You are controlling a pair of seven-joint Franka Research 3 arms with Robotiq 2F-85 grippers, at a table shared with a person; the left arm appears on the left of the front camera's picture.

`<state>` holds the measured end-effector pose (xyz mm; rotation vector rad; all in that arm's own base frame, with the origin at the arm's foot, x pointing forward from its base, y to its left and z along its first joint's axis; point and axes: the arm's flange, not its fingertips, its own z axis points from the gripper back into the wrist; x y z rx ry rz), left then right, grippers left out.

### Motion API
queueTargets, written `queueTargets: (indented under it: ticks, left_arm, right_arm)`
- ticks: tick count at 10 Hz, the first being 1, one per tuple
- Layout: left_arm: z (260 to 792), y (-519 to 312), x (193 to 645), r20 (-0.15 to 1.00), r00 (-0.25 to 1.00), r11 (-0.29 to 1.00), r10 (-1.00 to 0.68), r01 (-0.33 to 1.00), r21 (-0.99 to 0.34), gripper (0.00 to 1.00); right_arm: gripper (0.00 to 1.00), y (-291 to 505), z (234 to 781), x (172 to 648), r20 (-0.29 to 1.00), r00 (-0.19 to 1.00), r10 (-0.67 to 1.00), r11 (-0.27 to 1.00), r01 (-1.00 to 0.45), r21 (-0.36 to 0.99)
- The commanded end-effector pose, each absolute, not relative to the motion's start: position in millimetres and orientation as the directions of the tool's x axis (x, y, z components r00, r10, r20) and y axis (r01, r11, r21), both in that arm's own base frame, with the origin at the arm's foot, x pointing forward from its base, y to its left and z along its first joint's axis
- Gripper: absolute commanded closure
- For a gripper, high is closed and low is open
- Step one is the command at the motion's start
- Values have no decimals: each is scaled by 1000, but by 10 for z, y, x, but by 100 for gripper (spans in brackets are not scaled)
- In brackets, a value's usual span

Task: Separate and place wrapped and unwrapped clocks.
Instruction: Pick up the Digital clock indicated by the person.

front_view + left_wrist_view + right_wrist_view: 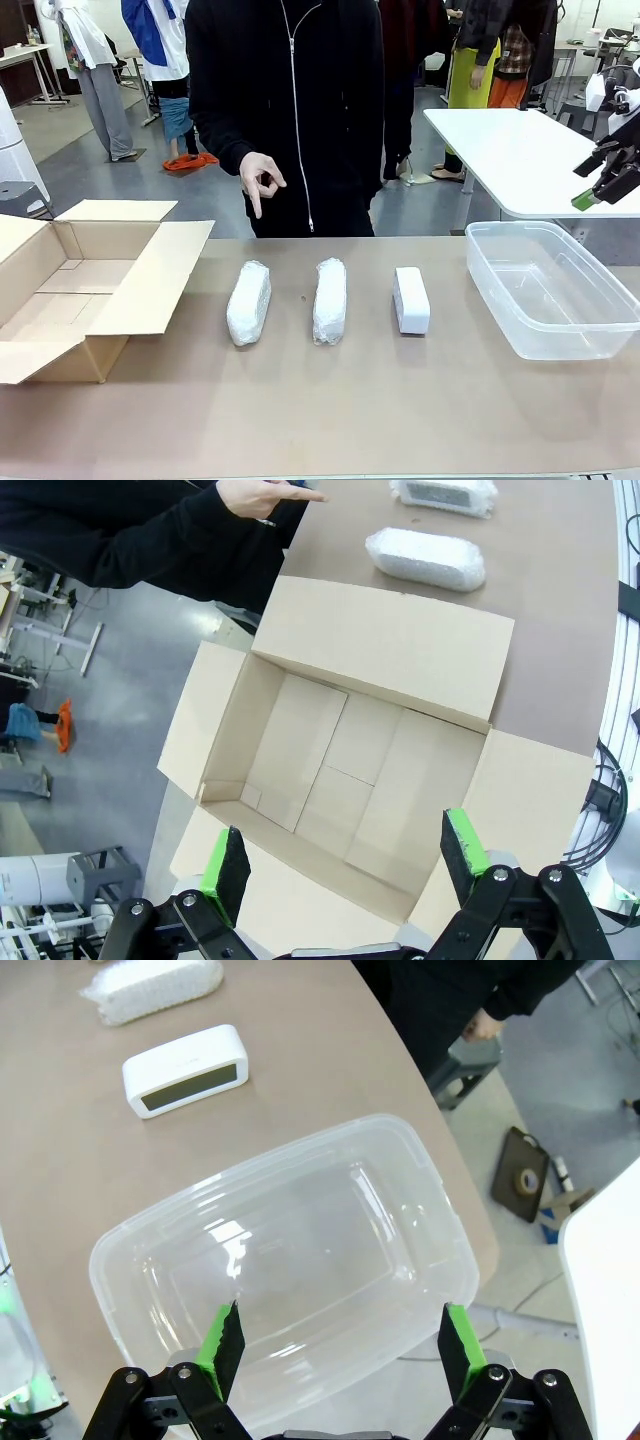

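Right wrist view: unwrapped clock (186, 1071), dark face | front view: plain white

left end effector (343, 858) spread wide, empty, right end effector (338, 1332) spread wide, empty, both aloft

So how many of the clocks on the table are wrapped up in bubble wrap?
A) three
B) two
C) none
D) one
B: the left bubble-wrapped clock and the middle bubble-wrapped clock lie side by side on the table, and only the bare white clock beside them has no wrap.
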<state>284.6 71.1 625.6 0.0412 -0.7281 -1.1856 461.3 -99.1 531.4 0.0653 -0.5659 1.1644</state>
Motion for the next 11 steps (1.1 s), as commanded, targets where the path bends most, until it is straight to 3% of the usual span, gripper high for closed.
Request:
queueTargets:
  ticks: [1,11]
  left_arm:
    - [6242,706,2865,501,174,403,-848,825,396,0]
    - [6241,558,2826,477,194,399,-857,836,376,0]
  right_arm:
    - [0,-1001,5306,4621,460,269,846,407,-883,-234]
    - [0,-1001,5306,4621,460,269,846,407,-883,-234]
